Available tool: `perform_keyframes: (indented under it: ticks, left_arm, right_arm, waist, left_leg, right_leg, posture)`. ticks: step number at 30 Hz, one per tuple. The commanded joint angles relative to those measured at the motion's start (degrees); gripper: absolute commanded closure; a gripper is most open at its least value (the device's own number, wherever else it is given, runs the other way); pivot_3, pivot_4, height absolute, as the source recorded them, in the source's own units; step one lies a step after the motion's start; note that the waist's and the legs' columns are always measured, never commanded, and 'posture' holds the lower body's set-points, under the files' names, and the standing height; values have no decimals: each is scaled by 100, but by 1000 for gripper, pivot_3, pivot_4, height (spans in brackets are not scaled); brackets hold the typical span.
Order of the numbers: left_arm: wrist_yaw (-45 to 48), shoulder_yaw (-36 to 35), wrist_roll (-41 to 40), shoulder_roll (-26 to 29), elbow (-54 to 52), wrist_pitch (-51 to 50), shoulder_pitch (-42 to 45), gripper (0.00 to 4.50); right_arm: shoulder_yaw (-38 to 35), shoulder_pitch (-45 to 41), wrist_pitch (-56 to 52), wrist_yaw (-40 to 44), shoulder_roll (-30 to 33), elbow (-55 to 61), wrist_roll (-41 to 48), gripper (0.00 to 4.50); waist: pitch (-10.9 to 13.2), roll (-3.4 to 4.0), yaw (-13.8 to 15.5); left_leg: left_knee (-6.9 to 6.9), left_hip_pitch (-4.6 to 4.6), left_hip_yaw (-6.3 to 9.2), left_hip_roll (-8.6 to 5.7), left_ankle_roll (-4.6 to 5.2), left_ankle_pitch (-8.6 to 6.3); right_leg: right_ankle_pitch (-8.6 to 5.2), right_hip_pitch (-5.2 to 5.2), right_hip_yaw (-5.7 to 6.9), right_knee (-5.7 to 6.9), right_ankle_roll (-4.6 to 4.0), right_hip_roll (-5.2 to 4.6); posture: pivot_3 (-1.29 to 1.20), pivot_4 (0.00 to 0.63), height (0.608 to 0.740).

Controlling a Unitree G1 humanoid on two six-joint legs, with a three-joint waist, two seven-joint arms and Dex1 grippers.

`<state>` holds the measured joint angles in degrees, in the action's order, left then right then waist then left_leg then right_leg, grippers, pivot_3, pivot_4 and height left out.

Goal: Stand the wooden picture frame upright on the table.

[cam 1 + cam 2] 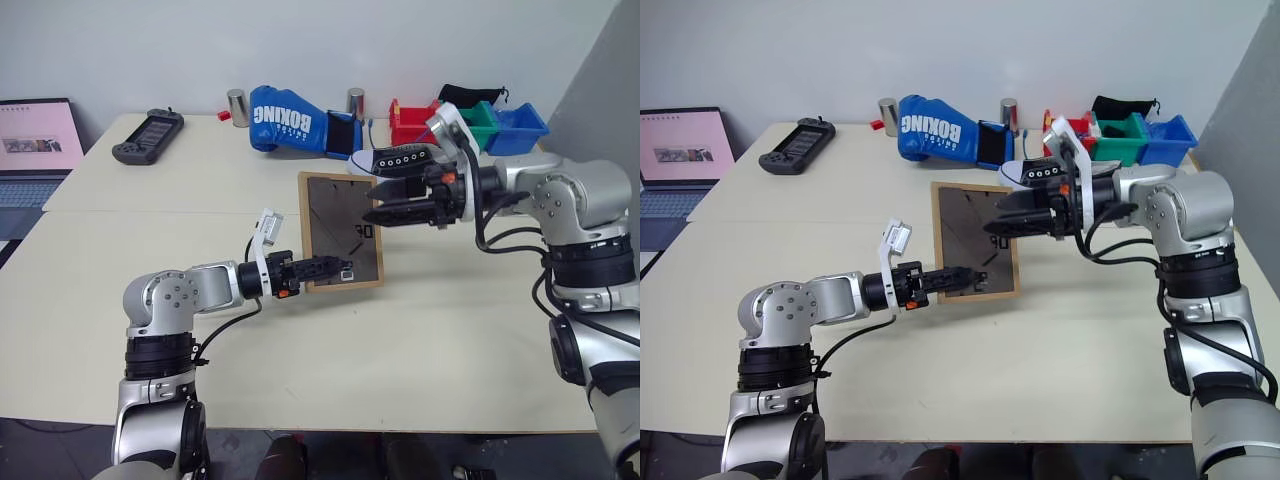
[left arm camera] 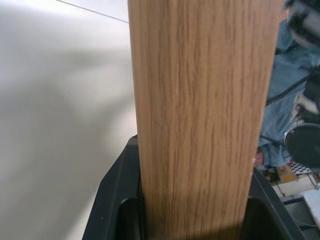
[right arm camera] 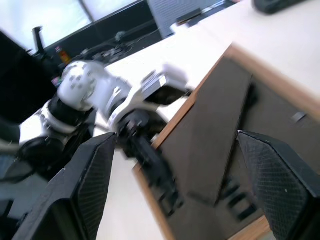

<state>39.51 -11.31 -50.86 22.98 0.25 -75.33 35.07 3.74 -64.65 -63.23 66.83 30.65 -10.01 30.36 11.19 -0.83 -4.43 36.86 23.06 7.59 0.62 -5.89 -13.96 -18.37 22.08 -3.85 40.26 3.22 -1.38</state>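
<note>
Your left hand (image 1: 330, 268) is clamped on the wooden picture frame's (image 1: 335, 215) left edge above the bench (image 1: 420, 350), while your right hand (image 1: 385, 205) hangs released beside it, red (image 1: 410, 125), green (image 1: 487, 130) and blue bins (image 1: 522, 128) at the far right corner.

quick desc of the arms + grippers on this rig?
Both arms have silver-grey rounded shells, black ribbed joint bands and loose black cables. The left gripper and right gripper each have two black fingers, orange wrist accents and a white camera bracket.

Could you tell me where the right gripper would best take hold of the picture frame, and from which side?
Probably the frame's right wooden edge, near the top, coming from the robot's right. The left gripper already pinches the left rail, the dark back faces the camera, and the open right gripper hovers near that upper right corner.
</note>
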Motion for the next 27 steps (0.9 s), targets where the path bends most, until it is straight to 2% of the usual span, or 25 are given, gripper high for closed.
perform_keyframes:
  ticks: [1,16,22,27]
  left_arm:
    - [285,108,-46,73,-56,283,162,3212]
    - [597,311,-42,214,-61,496,141,3212]
    - [564,364,-31,200,-47,501,103,3212]
    - [612,361,-34,234,-16,492,107,3212]
  right_arm:
    - [-6,-166,127,-281,-122,-148,-44,426]
    - [470,-202,571,-264,-527,-439,-188,426]
    - [267,-178,295,-24,-570,-154,256,426]
    - [194,-46,-90,448,-309,377,806,426]
  waist:
    - [0,0,5]
    - [1,1,-38]
    - [1,1,-37]
    - [1,1,-36]
  left_leg:
    - [0,0,1,0,0,0]
    - [0,-1,1,2,20,-11]
    - [-1,-1,1,2,20,-11]
    - [-2,-1,3,2,20,-11]
  right_leg:
    - [0,0,0,-1,0,0]
    - [0,1,0,2,0,3]
    - [0,2,1,2,0,3]
    - [0,2,3,2,0,3]
  posture:
    - [0,150,740]
    - [0,150,740]
    - [0,150,740]
    - [0,150,740]
